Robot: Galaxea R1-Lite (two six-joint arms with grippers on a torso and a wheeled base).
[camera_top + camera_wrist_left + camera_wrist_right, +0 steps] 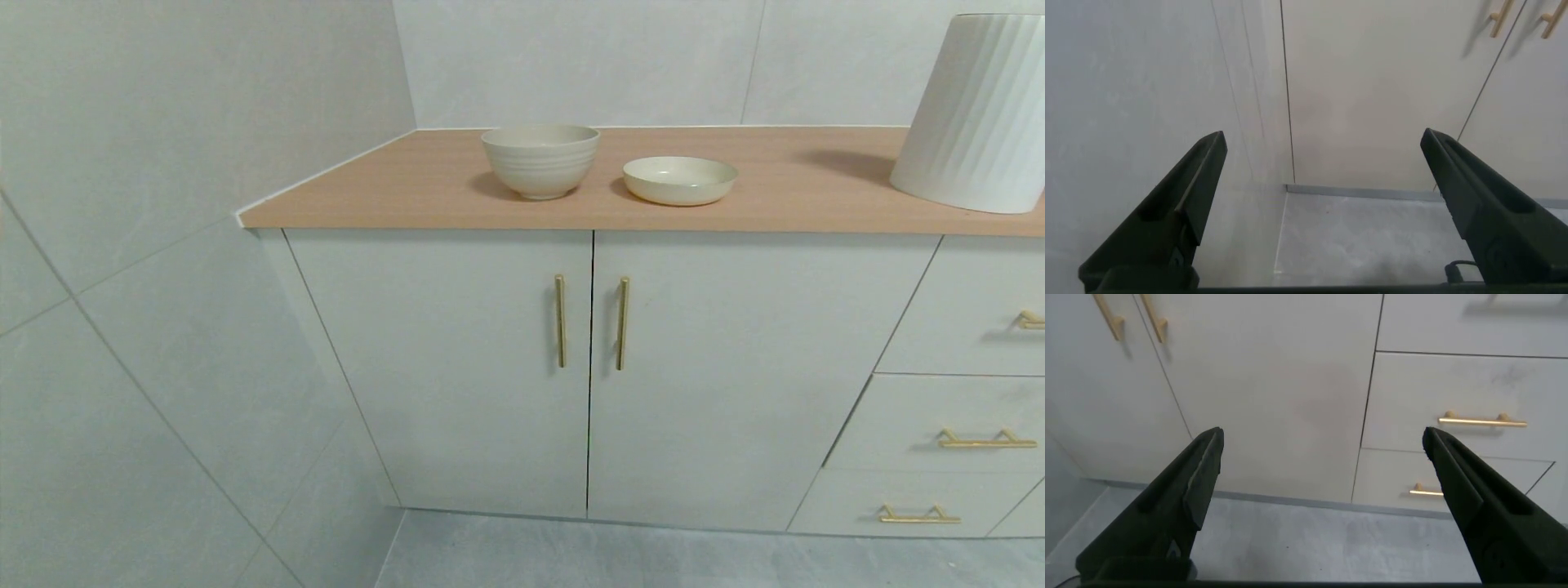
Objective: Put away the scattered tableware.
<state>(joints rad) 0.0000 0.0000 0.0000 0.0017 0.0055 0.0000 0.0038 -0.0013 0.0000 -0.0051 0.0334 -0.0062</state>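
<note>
A deep cream ribbed bowl [540, 159] stands on the wooden countertop [408, 184], with a shallow cream dish [679, 180] just to its right. Below them two cupboard doors are closed, each with a gold vertical handle [560, 320] [622, 322]. My left gripper [1323, 151] is open and empty, held low in front of the cupboard's left corner near the floor. My right gripper [1323, 449] is open and empty too, low before the right door and the drawers [1462, 400].
A tall white ribbed container [980, 114] stands on the countertop at the right. A stack of drawers with gold handles [984, 441] lies right of the doors. A tiled wall [163, 286] closes the left side. Grey floor [653, 559] runs below.
</note>
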